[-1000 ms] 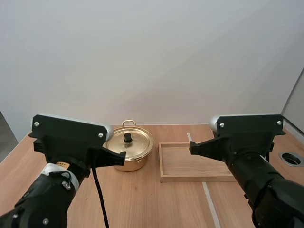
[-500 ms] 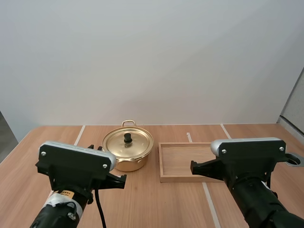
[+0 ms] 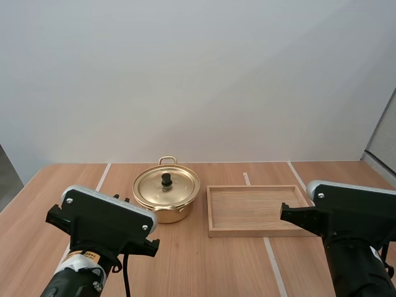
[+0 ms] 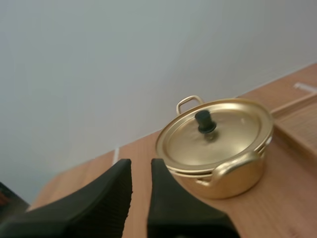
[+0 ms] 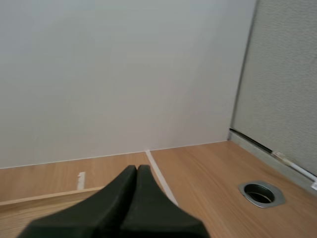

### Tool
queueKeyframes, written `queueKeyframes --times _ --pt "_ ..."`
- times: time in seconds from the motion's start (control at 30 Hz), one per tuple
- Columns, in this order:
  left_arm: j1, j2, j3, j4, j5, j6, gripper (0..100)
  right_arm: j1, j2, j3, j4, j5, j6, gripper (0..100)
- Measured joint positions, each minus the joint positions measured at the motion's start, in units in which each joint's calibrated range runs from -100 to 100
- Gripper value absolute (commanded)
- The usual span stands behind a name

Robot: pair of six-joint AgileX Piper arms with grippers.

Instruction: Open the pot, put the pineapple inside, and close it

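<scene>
The golden metal pot (image 3: pixel 166 197) stands left of centre in the high view, just beside a wooden tray (image 3: pixel 253 232), its lid (image 3: pixel 179 187) on. Thin and shiny, it is probably light and slippery, so the small black knob (image 3: pixel 166 179) looks the best hold. The left gripper (image 4: pixel 141 171) has its ribbed fingers slightly apart on nothing; the right gripper (image 5: pixel 137 171) is pressed together, empty.

Left gripper (image 3: pixel 151 243), right gripper (image 3: pixel 286 215) drawn back, lower; right farther right; pot (image 3: pixel 166 193) front now uncovered.
</scene>
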Motion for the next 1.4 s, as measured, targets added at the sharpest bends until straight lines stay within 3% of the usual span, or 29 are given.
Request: queueKeyframes --times 0.03,0.07,0.13,0.57,0.83,1.13,1.27,1.4 --pt "0.0 0.0 0.0 2.6 0.1 0.0 25 0.0 0.0 0.0 0.0 -1.9 0.0 0" --pt "0.0 0.0 0.0 17.5 0.4 -0.2 25 0.0 -0.1 0.0 0.0 -16.2 0.0 0" --pt "0.0 0.0 0.0 19.3 0.8 -0.2 25 0.0 -0.1 0.0 0.0 -28.6 0.0 0" --pt "0.0 0.0 0.0 20.2 0.8 -0.2 25 0.0 -0.1 0.0 0.0 -32.1 0.0 0" --pt "0.0 0.0 0.0 20.2 0.8 -0.2 25 0.0 -0.1 0.0 -6.7 -32.4 0.0 0" --pt "0.0 0.0 0.0 20.2 0.8 -0.2 25 0.0 -0.1 0.0 -7.2 -32.0 0.0 0" --pt "0.0 0.0 0.0 20.2 0.8 -0.2 25 0.0 -0.1 0.0 -7.8 -23.5 3.1 0" --pt "0.0 0.0 0.0 20.2 0.8 -0.2 25 0.0 -0.1 0.0 -17.9 -5.1 14.4 0"
